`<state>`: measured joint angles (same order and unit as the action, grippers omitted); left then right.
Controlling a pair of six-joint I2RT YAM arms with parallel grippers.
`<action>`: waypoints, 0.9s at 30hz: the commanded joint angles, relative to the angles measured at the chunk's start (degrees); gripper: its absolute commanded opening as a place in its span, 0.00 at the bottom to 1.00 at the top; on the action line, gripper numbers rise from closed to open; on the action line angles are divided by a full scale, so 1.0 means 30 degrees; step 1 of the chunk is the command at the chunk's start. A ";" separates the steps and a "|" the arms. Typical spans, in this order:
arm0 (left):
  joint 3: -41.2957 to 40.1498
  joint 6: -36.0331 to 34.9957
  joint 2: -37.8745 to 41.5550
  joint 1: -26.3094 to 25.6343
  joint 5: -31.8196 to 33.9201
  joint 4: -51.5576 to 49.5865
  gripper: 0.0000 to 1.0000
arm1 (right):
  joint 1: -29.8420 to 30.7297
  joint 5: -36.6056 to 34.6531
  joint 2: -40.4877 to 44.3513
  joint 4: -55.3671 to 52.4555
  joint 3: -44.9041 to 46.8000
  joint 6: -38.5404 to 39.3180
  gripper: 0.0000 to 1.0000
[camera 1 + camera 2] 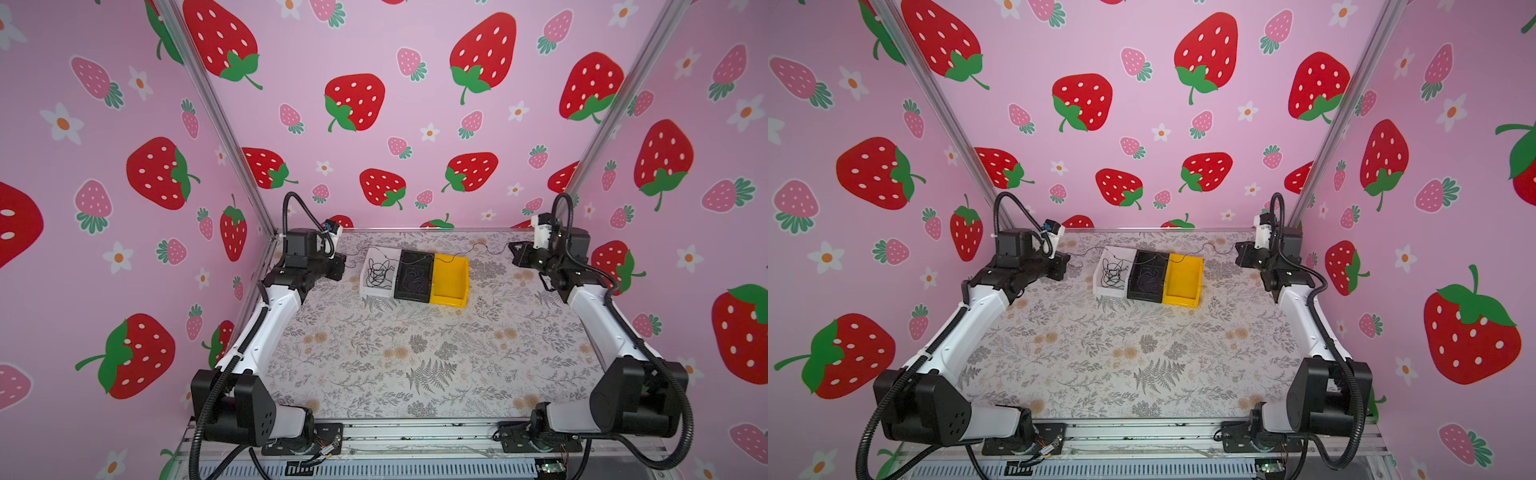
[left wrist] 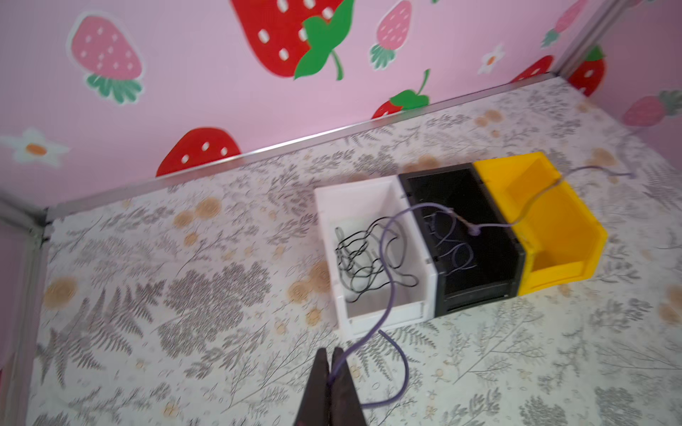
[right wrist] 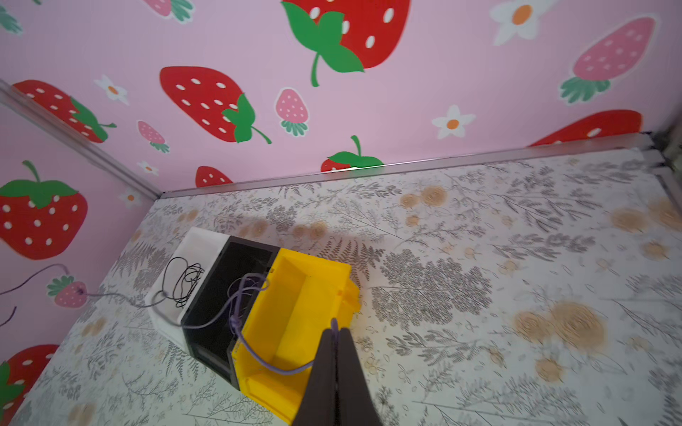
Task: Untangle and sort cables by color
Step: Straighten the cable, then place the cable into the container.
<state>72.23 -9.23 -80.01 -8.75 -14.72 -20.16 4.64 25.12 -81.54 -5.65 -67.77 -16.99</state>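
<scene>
- Left wrist view: left tool (image 2: pixel 329 354) pinches a thin limp purple cord (image 2: pixel 390 302).
- Right tool (image 3: pixel 335 333) pinches purple cord hanging over the open yellow plastic bin (image 3: pixel 306 295).

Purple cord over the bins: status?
Left gripper, right gripper shut on thin purple cord. Knotted mid-span over black plastic bin. Black cords lie in white plastic bin.

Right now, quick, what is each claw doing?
Left claw: closed, pinching the purple cable.
Right claw: closed, pinching the purple cable too.
</scene>
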 commanded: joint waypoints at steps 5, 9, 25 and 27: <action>0.3325 -0.0182 -0.2706 -0.3445 -0.0765 0.0454 0.00 | 0.3498 -0.0584 -0.3006 0.0421 -0.3164 0.0513 0.00; 0.4512 -0.0267 -0.4231 -0.4758 -0.0168 0.0393 0.00 | 0.5217 -0.0334 -0.4790 0.0798 -0.4657 0.0560 0.00; 0.5470 0.0110 -0.6211 -0.5636 0.0358 0.0656 0.00 | 0.8208 -0.0767 -1.0900 0.0674 -0.8673 -0.0254 0.00; 0.5593 0.0088 -0.6540 -0.5721 0.0229 0.0599 0.00 | 0.8258 -0.1341 -1.0954 0.0760 -0.8206 -0.0400 0.00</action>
<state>86.59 -8.78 -98.26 -25.34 -13.54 -18.61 29.06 23.31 -114.32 -3.07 -92.40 -17.12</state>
